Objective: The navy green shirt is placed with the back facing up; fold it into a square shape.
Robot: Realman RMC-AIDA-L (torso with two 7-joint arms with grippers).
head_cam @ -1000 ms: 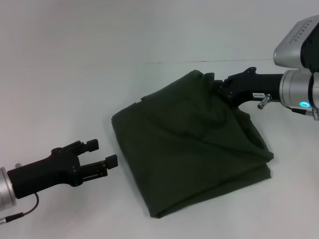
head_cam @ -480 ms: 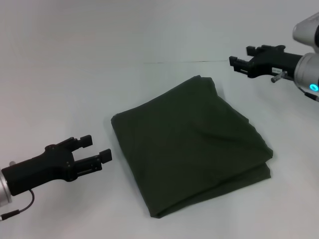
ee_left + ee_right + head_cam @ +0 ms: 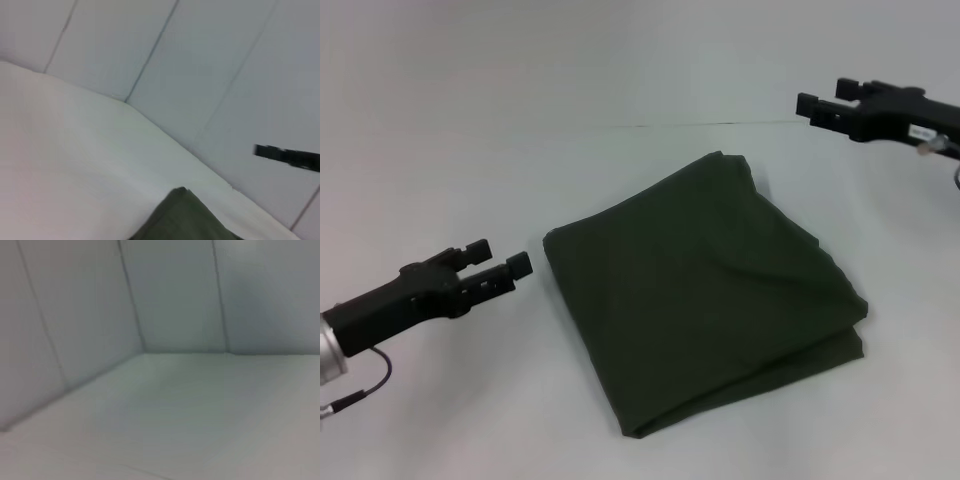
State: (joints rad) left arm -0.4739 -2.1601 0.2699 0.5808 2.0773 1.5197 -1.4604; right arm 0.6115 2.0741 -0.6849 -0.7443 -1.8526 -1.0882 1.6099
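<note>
Since the earlier frames the right gripper (image 3: pixel 825 103) has let go of the navy green shirt (image 3: pixel 705 290) and pulled up and away toward the far right; the shirt corner it held has dropped flat. The left gripper (image 3: pixel 500 263) has lifted and turned a bit, staying off the cloth.

Right gripper: jaws parted, nothing between them, raised over the white table (image 3: pixel 520 120). The shirt's far corner sits well apart from the jaws, below them and toward the robot's left. Its wrist view shows only bare table and wall panels, no cloth.

Left gripper: two fingertips visible with a gap between them, jaws fully open, holding nothing. The shirt's left corner is near the fingertips, just past them toward the robot's right, not touching.

Shirt: folded into a rough square, turned diamond-wise, lying flat on the table between the two grippers. Plain dark olive side up, no lettering visible. Stacked layers show along the near-right edge, with a soft crease running across the top layer.

Left wrist view: one shirt (image 3: pixel 185 220) corner at the frame edge, and the right gripper (image 3: pixel 287 156) as a dark bar far off past it, against the wall.
</note>
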